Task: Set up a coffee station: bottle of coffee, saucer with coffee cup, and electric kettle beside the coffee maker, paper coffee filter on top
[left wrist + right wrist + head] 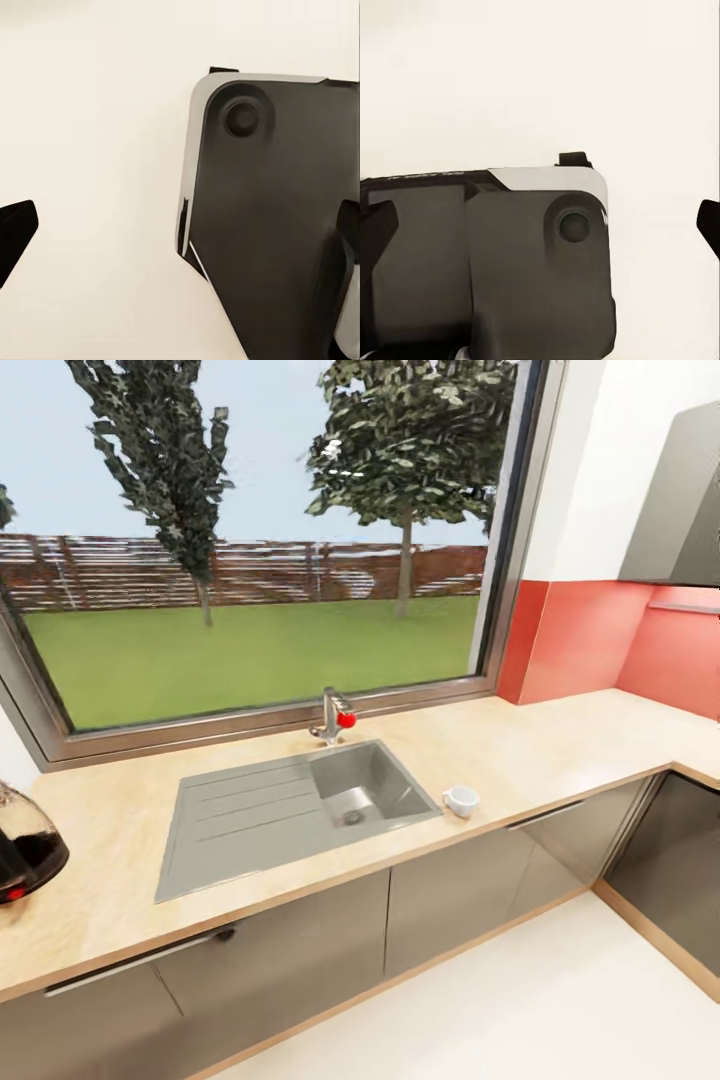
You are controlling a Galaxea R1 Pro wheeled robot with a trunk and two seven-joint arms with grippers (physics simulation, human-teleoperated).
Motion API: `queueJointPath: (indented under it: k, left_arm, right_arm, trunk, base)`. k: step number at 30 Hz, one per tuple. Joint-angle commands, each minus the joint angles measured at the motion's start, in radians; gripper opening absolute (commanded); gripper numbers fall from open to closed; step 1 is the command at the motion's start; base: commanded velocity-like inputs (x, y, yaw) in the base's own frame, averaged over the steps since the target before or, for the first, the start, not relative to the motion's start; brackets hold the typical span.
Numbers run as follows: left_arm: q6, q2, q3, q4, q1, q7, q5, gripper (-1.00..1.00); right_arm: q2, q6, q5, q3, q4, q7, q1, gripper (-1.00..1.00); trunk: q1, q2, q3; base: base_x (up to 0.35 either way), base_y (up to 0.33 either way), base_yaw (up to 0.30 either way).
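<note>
Right of the sink (300,810), the coffee cup (461,800) is sitting on the kitchen countertop (530,750); electric kettle (25,845) is getting cut off at frame edge, far side of sink. Both claws: open.

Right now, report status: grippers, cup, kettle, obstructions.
Both grippers open, holding nothing. Coffee cup upright on the kitchen countertop, right of the sink, no saucer under it. Electric kettle at the countertop's left end. Nothing beside the cup.

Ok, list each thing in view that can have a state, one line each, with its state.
coffee cup: standing upright on the countertop, beside the sink, no saucer under it.
kettle: standing on the countertop at the view's left edge, partly cut off, dark inside.
sink: empty.
tap: no water running.
cabinet doors: closed.
</note>
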Motion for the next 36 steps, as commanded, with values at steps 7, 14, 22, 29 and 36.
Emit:
queueJointPath:
  k: [7,14,22,29,36]
  left_arm:
    - [-0.003,0.000,0.007,0.002,-0.001,-0.005,0.001,1.00]
    - [-0.003,0.000,0.007,0.002,-0.001,-0.005,0.001,1.00]
    - [-0.004,-0.001,0.006,0.002,-0.001,-0.005,0.001,1.00]
    - [-0.005,-0.001,0.006,0.001,-0.001,-0.005,0.001,1.00]
    - [-0.005,0.000,0.007,0.001,-0.001,-0.005,0.001,1.00]
  right_arm:
    - [0.000,-0.003,0.007,-0.008,0.001,-0.001,-0.001,1.00]
    - [0.000,-0.003,0.006,-0.008,0.001,-0.001,-0.001,1.00]
    - [0.000,-0.003,0.006,-0.008,0.001,-0.001,-0.001,1.00]
    - [0.000,-0.003,0.006,-0.008,0.001,-0.001,-0.001,1.00]
    - [0.000,-0.003,0.006,-0.009,0.001,-0.001,-0.001,1.00]
  trunk:
    - [0.001,-0.002,0.009]
    - [0.001,-0.002,0.019]
    - [0.001,-0.002,0.027]
    - [0.001,-0.002,0.030]
    - [0.001,-0.002,0.030]
  base:
    - [0.146,-0.262,0.004]
    - [0.144,-0.264,0.114]
    - [0.123,-0.274,0.202]
    - [0.045,-0.292,0.099]
    - [0.001,-0.300,0.004]
